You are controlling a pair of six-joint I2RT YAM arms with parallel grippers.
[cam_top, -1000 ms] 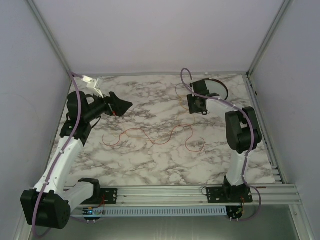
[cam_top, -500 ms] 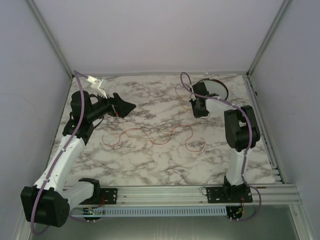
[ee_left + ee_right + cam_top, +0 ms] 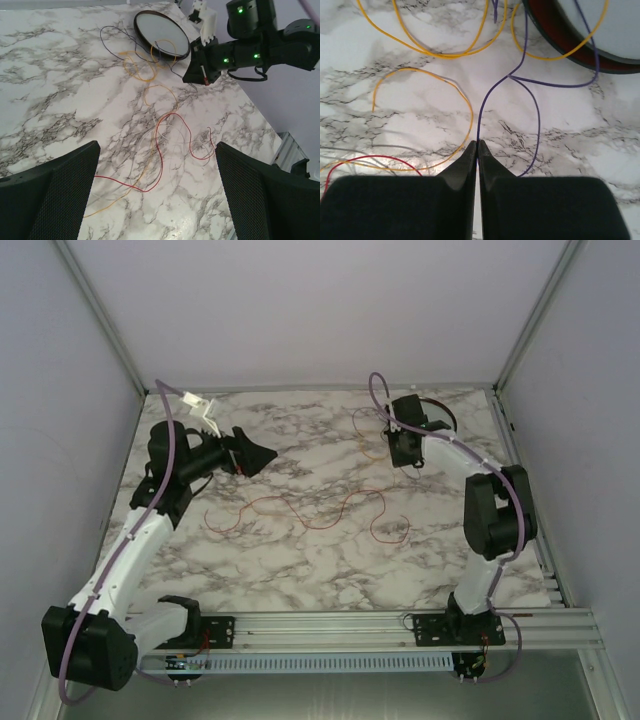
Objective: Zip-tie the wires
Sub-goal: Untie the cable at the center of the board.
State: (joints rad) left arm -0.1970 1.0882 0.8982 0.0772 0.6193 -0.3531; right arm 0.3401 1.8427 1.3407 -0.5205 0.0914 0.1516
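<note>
The wires lie loose on the marble table: a red wire (image 3: 300, 512) snakes across the middle, and yellow and dark ones tangle near the back right. In the right wrist view my right gripper (image 3: 477, 145) is shut, pinching a thin purple wire (image 3: 485, 105) at its tips, beside yellow loops (image 3: 445, 54). From above, the right gripper (image 3: 408, 462) points down next to the dish. My left gripper (image 3: 262, 453) hovers at the back left, open and holding nothing. Its view shows the left gripper (image 3: 157, 200) above the red wire (image 3: 159, 145) and an orange wire (image 3: 140, 75).
A dark-rimmed round white dish (image 3: 141, 37) sits at the back right corner, with wire loops lying over its rim (image 3: 555, 35). A white connector (image 3: 195, 402) hangs on the left arm's cable. Walls enclose the table on three sides; an aluminium rail (image 3: 350, 625) runs along the front.
The right gripper's jaws have shut on the purple wire, and its wrist has moved slightly toward the back right. The left gripper has drifted a little right, still open.
</note>
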